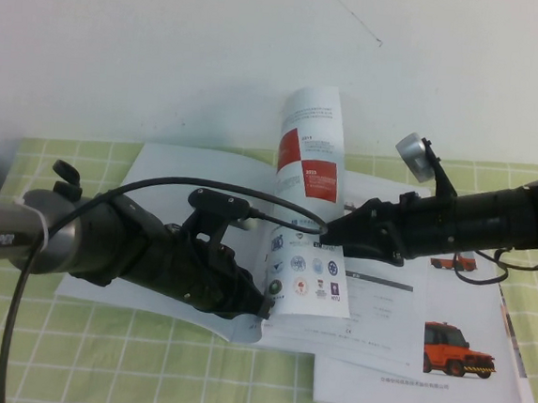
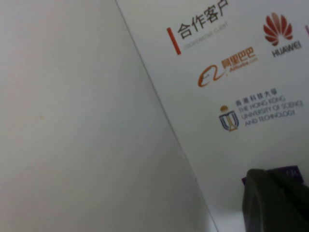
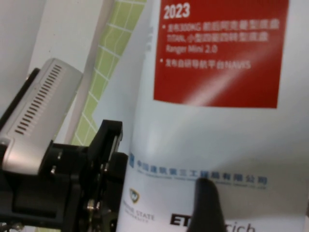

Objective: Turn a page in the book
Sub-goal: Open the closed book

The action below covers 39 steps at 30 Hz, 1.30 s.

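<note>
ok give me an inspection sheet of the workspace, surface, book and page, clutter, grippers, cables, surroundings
Surface: green checked cloth covers the table.
Book: the book lies open on the cloth; its right-hand leaf shows printed text.
Page: the page stands lifted and curled above the spine, red squares above rows of logos.
Clutter: a separate booklet with an orange truck lies under the book.
Grippers: left gripper sits low at the page's bottom edge, over the left leaf. Right gripper is at the page's middle; whether it grips the page is unclear.
Cables: a black cable arcs over the left arm toward the page.
Surroundings: plain white wall behind the table.
</note>
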### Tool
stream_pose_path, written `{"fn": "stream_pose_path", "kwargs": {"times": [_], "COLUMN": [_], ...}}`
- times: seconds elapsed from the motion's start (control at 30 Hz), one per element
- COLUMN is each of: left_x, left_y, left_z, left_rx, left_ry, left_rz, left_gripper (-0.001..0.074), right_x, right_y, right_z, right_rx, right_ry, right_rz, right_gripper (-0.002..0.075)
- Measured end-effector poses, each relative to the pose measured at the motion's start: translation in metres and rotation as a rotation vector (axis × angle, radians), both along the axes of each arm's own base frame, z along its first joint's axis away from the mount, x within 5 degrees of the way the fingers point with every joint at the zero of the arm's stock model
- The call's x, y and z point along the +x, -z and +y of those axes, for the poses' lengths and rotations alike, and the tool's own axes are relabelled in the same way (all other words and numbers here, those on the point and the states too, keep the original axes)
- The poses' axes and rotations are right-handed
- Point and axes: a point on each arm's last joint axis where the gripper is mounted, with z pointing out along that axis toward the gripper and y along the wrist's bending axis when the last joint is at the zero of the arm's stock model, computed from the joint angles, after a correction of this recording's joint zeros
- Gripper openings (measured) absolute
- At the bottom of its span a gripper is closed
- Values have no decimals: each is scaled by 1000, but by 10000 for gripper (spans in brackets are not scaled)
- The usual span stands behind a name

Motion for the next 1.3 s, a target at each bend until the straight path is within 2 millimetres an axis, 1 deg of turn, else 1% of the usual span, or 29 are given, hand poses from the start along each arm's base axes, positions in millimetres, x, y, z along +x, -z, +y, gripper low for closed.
{"fn": "stream_pose_path", "kwargs": {"times": [0.1, 0.27, 0.47, 0.57, 0.63, 0.73, 0.9, 1.0, 1.07, 1.13, 1.3], "left_x": [0, 0, 0, 0, 0, 0, 0, -1, -2, -2, -6], "left_y": [0, 0, 0, 0, 0, 0, -3, -9, -14, -21, -42], "left_z": [0, 0, 0, 0, 0, 0, 0, 1, 2, 2, 5], "left_rx": [0, 4, 5, 8, 9, 12, 14, 20, 23, 26, 44], "left_ry": [0, 5, 8, 14, 15, 19, 24, 33, 40, 48, 77], "left_rz": [0, -2, -2, -4, -5, -7, -18, -38, -55, -76, -144], "left_gripper": [-3, -3, -3, -3, -3, -3, -3, -3, -3, -3, -3], "right_x": [0, 1, 2, 1, 0, -1, -3, -3, -1, 0, 0], "right_y": [0, 0, -5, -8, -10, -12, -16, -17, -19, -20, -21], "right_z": [1, 2, 4, 5, 5, 6, 7, 8, 8, 8, 8], "right_rx": [12, 34, 107, 140, 158, 182, 230, 245, 257, 269, 279], "right_ry": [-12, -18, -11, -20, -29, -47, -65, -60, -50, -38, -31], "right_rz": [-22, -52, -75, -75, -72, -68, -64, -78, -86, -91, -94], "right_gripper": [468, 478, 479, 459, 424, 339, 162, 80, 39, 15, 2]}}
